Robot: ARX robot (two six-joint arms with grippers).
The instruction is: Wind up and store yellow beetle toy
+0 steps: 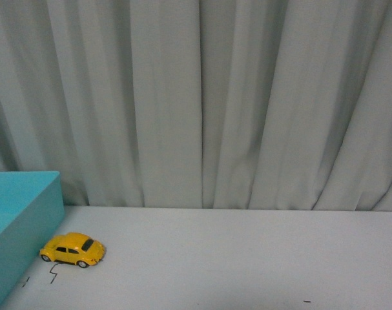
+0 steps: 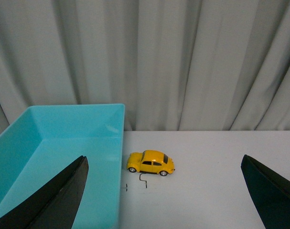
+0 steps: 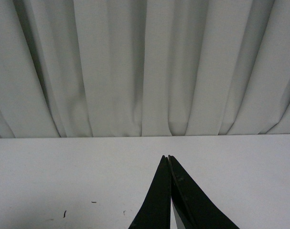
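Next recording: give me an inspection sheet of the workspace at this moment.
Surface: white table, flat, with small dark marks near the toy.
Job's things: yellow beetle toy on its wheels on the table, outside and close beside the turquoise bin; contact unclear.
Clutter: nothing seen.
Grippers: left gripper open wide, holding nothing, facing the toy; right gripper shut, empty, above bare table.
Cables: nothing seen.
Surroundings: grey pleated curtain behind the table.
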